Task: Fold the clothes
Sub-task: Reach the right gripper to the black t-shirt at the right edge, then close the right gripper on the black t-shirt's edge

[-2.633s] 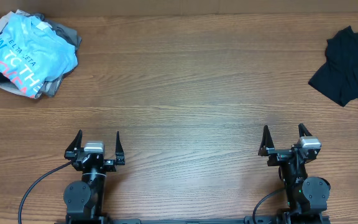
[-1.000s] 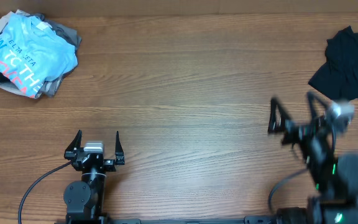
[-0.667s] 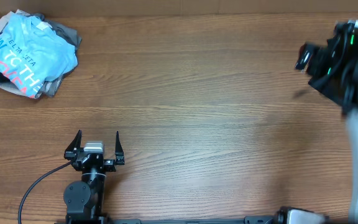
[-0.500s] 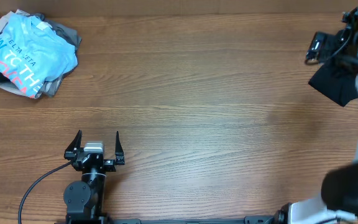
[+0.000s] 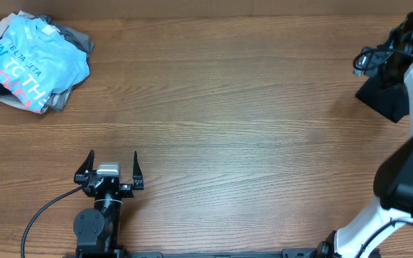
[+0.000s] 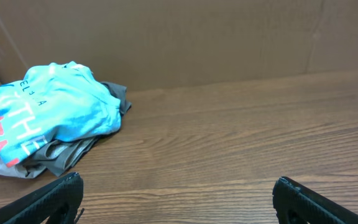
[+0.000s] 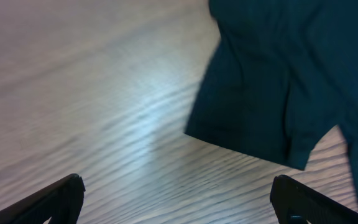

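1. While the left arm sits folded low over its base at the near edge of the table [image 5: 221, 107], the right arm reaches far out towards the table's far right corner.
2. The left gripper [image 5: 113, 159] points away from its base towards the far side. Its two fingers are spread wide, with only bare wood between them.
3. The right arm rises from its base at the near right edge and bends at a dark elbow joint. A long white link then runs towards the far side, ending in a wrist that hangs over the black T-shirt [image 5: 386, 100].
4. The right gripper [image 7: 178, 190] is tilted down at the tabletop with its jaws released and fully apart, gripping nothing. Its wrist view is blurred, but the fingertips hover well above the wood.
5. The black T-shirt lies flat at the far right edge of the table, and the right arm covers part of it from above. In the right wrist view, a squared corner of the cloth, probably a sleeve, lies just ahead of the open fingers and a little towards the right one.
6. A light blue T-shirt [image 5: 31, 61] with pink and white lettering is heaped on grey garments [image 5: 77, 39] in the far left corner, against a cardboard wall [image 6: 197, 37] and well apart from both grippers.
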Robot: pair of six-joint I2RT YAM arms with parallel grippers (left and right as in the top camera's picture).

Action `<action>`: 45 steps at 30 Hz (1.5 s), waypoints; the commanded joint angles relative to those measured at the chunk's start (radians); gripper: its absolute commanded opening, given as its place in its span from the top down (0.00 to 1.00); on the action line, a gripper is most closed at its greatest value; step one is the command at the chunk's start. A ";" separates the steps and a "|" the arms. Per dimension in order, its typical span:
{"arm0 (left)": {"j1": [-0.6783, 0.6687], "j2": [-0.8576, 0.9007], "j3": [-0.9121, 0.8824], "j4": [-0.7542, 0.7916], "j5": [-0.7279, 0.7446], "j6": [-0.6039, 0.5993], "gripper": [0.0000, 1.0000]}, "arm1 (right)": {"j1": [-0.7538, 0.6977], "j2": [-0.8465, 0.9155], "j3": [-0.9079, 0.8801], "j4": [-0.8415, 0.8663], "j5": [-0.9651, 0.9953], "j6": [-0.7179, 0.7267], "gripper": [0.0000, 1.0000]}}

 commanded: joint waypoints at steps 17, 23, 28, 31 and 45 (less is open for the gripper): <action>0.006 -0.007 -0.003 0.000 -0.010 0.023 0.00 | -0.016 0.246 0.011 0.042 0.026 -0.001 0.04; 0.006 -0.007 -0.003 0.000 -0.010 0.023 0.00 | -0.016 0.296 0.010 0.071 0.026 -0.002 0.05; 0.006 -0.007 -0.003 0.000 -0.010 0.023 0.00 | -0.017 0.311 0.010 0.094 0.026 -0.002 0.12; 0.006 -0.007 -0.003 0.000 -0.010 0.023 0.00 | -0.018 0.311 0.010 0.106 0.026 -0.002 0.17; 0.006 -0.007 -0.003 0.000 -0.010 0.023 0.00 | -0.026 0.310 0.011 0.123 0.027 -0.002 0.29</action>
